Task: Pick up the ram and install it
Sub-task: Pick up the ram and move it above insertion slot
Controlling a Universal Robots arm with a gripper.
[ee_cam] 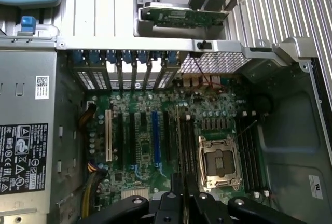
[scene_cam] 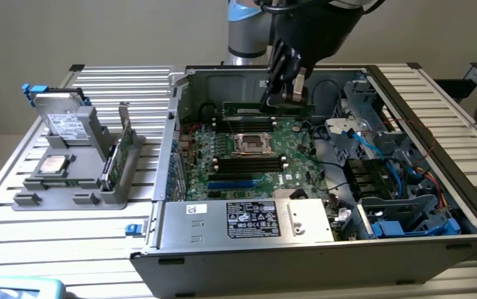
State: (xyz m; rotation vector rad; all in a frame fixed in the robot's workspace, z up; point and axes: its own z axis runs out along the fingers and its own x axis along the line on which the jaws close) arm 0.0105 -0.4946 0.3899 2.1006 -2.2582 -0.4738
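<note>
Misalignment is what you should worry about here. In the exterior view, the gripper [scene_cam: 285, 99] is pinched on the ram [scene_cam: 251, 109], which hangs level and lengthwise over the far slots [scene_cam: 213, 117], just beyond the socket [scene_cam: 251, 144], deep inside the case [scene_cam: 221, 78]. The hold looks to sit toward the stick's end on the exterior view's right, not at its middle. Pressing down from there could tip the stick, so one end seats while the other rides up. You cannot tell from this angle whether the stick is already touching a slot or is just above it, so judge the descent carefully. Blue cables [scene_cam: 363, 143] lie to the exterior view's right, near the wrist, and could snag if the arm swings that way. In the wrist view, the gripper [ee_cam: 179, 203] looks straight down on the board [ee_cam: 135, 130], and the ram [ee_cam: 179, 136] appears only as a thin edge running out from between the closed jaws, beside the dark slots [ee_cam: 189, 141] next to the socket [ee_cam: 218, 162]. That edge seems to lie close to a slot but not plainly inside it. If it lands on the ridge between two slots, or the notch does not match the key, force would bend the stick or stress the board. Whether the slot latches stand open is too small to tell, and shut latches would block seating.
</note>
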